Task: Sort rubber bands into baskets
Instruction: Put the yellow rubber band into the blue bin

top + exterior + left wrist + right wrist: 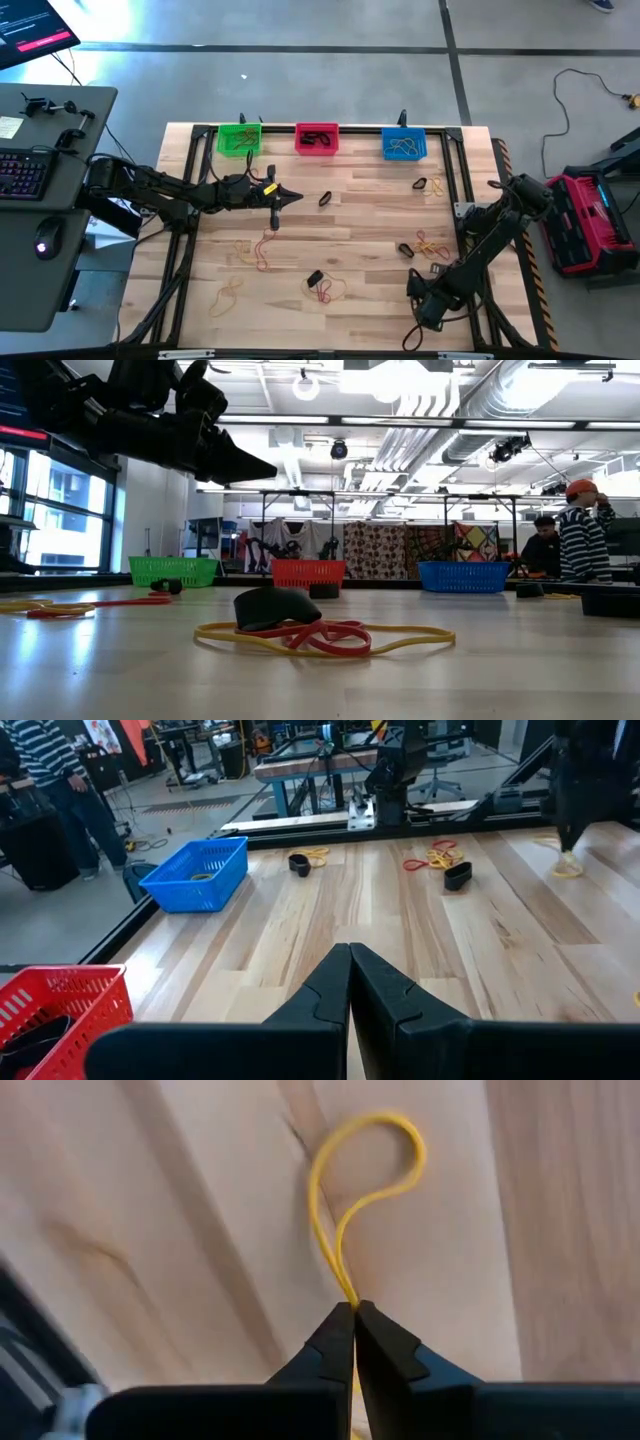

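Three baskets stand along the table's far edge: green [239, 139], red [317, 139], blue [404, 144]. Tan, red and black rubber bands lie scattered on the wooden top, among them a cluster [325, 288] near the front and another [428, 243] at the right. My right gripper [353, 1308] points down at the table's near right [424, 312], shut on a yellow rubber band [350, 1200]. My left gripper [350, 955] hangs shut with nothing in it above the table's middle left [290, 197], roughly level. My right gripper pinches the yellow rubber band partway along, where its two strands run together between the fingertips. The fingers come from above, pointing down. Part of the band spreads as an open loop [385, 1140] over the wood beyond the fingertips.
In the low view, a black band [275, 608] lies on a tangle of red and yellow bands [320, 638] near the front edge. A black metal frame [455, 170] borders the table. People stand in the room beyond [580, 540]. A desk with a keyboard [20, 170] is at the left.
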Available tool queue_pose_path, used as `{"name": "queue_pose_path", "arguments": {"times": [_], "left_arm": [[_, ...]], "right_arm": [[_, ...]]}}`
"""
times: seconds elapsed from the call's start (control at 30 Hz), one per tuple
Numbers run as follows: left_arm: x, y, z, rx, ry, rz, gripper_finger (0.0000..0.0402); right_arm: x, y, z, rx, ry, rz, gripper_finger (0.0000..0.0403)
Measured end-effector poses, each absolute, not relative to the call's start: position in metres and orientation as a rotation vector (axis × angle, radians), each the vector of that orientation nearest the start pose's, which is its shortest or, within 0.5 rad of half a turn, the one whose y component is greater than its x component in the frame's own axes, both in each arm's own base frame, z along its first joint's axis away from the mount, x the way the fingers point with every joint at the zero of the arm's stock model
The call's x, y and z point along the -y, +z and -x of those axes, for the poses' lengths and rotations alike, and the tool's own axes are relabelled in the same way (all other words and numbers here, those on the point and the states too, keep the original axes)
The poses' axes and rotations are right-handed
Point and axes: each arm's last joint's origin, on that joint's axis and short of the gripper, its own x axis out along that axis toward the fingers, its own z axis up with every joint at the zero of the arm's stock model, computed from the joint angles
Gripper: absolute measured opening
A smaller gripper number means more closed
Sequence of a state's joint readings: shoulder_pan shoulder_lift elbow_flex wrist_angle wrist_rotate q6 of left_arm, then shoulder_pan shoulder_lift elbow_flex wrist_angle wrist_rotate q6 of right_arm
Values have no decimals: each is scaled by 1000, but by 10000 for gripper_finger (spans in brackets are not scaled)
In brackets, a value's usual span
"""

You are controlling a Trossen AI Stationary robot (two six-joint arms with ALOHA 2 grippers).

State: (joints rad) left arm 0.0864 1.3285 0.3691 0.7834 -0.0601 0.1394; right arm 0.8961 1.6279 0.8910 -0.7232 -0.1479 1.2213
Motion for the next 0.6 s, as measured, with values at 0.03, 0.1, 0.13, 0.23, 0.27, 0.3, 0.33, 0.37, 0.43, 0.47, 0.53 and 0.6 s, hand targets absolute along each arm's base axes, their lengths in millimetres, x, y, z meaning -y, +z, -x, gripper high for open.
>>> {"name": "queue_pose_path", "arguments": {"times": [0.03, 0.1, 0.13, 0.23, 0.27, 0.3, 0.33, 0.37, 0.43, 0.47, 0.53, 0.6], "left_arm": [[-23, 177, -241, -186, 134, -137, 0], [-23, 177, -241, -186, 134, -137, 0], [-23, 177, -241, -186, 133, -138, 0], [-23, 177, -240, -187, 133, -138, 0], [-23, 176, -240, -189, 133, -138, 0], [-23, 176, -240, -190, 133, -138, 0], [-23, 176, -240, -190, 133, -138, 0], [-23, 176, -240, -189, 133, -138, 0], [-23, 176, -240, -192, 133, -138, 0], [-23, 176, -240, -194, 133, -138, 0], [-23, 176, -240, -194, 133, -138, 0], [-23, 176, -240, -197, 133, -138, 0]], "right_arm": [[-213, 155, -166, -1615, -116, -381, 3], [-215, 163, -171, -1593, -118, -369, 1], [-216, 168, -174, -1584, -118, -366, 1], [-215, 187, -181, -1596, -159, -363, 0], [-214, 193, -185, -1588, -181, -356, 0], [-213, 201, -189, -1566, -192, -340, 0], [-212, 209, -193, -1538, -194, -317, 0], [-211, 217, -197, -1507, -189, -286, 0], [-208, 231, -205, -1451, -184, -217, 0], [-206, 238, -209, -1426, -188, -183, 0], [-200, 250, -216, -1389, -193, -125, 0], [-192, 258, -222, -1367, -203, -70, 0]]}}
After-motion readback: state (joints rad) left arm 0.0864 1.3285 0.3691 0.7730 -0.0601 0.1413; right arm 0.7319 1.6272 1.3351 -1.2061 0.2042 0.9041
